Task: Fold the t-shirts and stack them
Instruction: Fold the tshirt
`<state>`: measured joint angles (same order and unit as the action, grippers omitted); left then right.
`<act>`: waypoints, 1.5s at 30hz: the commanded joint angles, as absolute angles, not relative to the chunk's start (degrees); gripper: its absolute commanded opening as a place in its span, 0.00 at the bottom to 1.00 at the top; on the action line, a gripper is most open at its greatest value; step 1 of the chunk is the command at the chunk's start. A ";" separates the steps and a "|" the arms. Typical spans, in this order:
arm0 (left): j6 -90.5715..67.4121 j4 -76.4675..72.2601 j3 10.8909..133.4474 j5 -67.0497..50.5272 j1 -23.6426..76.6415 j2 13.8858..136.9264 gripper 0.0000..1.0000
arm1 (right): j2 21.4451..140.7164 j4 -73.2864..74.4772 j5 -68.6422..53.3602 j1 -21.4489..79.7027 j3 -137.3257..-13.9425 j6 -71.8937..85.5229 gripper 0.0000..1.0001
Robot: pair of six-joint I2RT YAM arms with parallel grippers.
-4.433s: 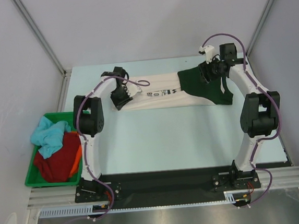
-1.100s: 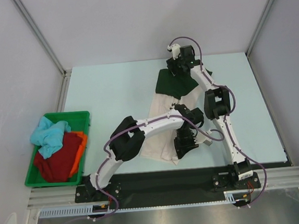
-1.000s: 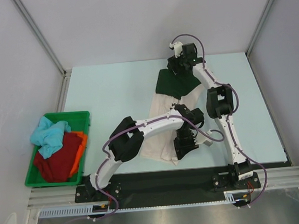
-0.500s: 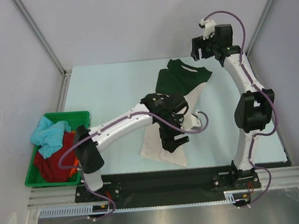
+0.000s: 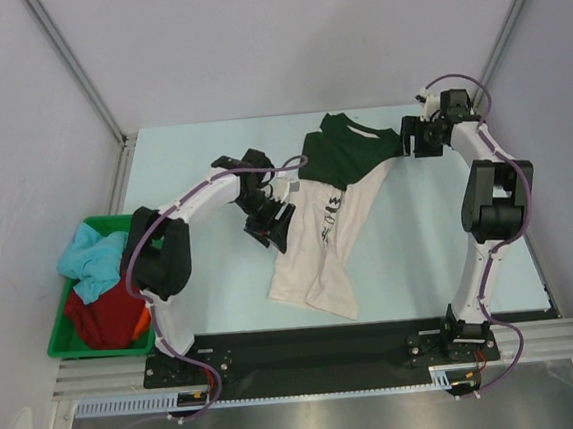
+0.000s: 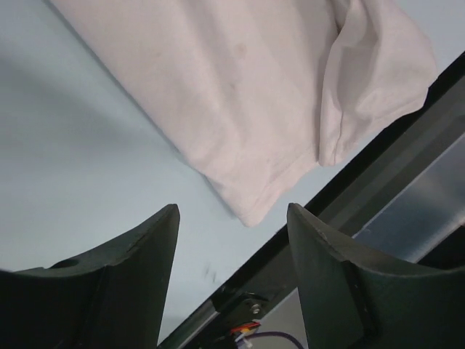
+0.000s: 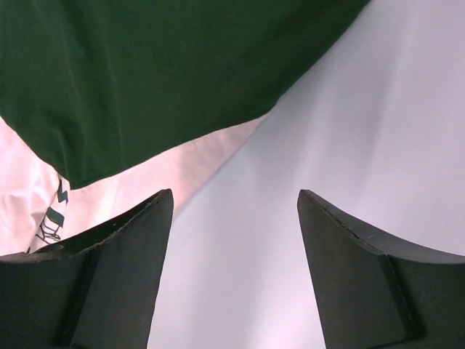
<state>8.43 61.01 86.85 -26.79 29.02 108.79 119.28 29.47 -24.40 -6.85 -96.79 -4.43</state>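
Observation:
A cream t-shirt with black lettering lies slanted across the middle of the table, its hem toward the near edge. Its far end is dark green. The left gripper hovers just left of the cream shirt, open and empty; its wrist view shows the cream shirt's hem corner ahead of the fingers. The right gripper is open and empty beside the shirt's green right sleeve; the green and cream cloth fill the upper left of its wrist view.
A green bin at the table's left edge holds light blue, dark red and orange shirts. A black strip runs along the near table edge. White walls stand close on three sides.
The left gripper let go of the cream shirt and swung left and back, off the cloth. The right arm pulled back to the right of the shirt's green end. The shirt now lies uncovered.

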 commanded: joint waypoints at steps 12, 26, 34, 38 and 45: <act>6.24 59.24 76.30 -35.51 26.81 113.91 0.65 | 132.35 27.07 -28.03 -6.77 -105.98 -2.29 0.71; 7.56 60.29 73.65 -36.56 26.72 116.28 0.42 | 140.53 24.70 -31.64 -4.75 -113.55 -0.26 0.49; 8.08 60.03 72.69 -37.36 26.81 116.81 0.00 | 143.87 24.26 -27.60 -4.48 -120.14 -0.44 0.17; 8.70 60.03 72.16 -38.40 26.72 116.54 0.01 | 145.19 23.82 -27.07 -4.22 -122.69 -0.70 0.13; 9.75 60.82 69.27 -38.94 26.81 113.21 0.00 | 148.71 22.33 -26.28 -3.26 -128.05 -1.49 0.14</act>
